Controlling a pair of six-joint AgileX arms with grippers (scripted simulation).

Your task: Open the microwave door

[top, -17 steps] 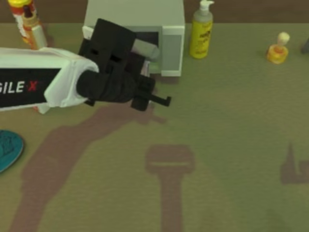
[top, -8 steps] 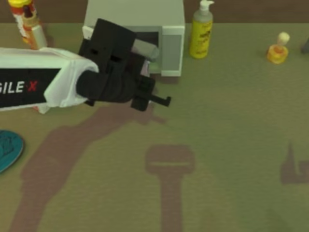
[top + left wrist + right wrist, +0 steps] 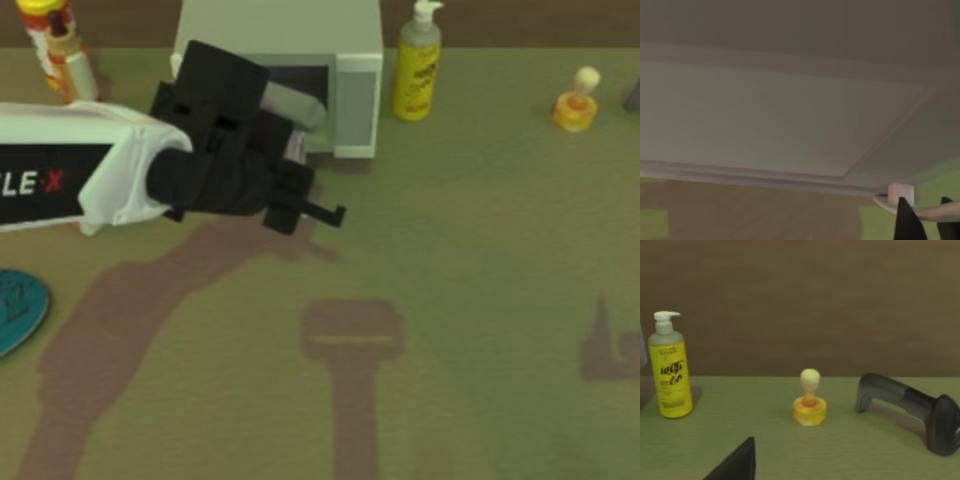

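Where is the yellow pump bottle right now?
In the top view, the yellow pump bottle stands at the table's far edge, right of centre, just right of the microwave; a small yellow stamp sits further right.

White-grey microwave [image 3: 300, 30] at table's far edge, microwave door [image 3: 295, 105] ajar
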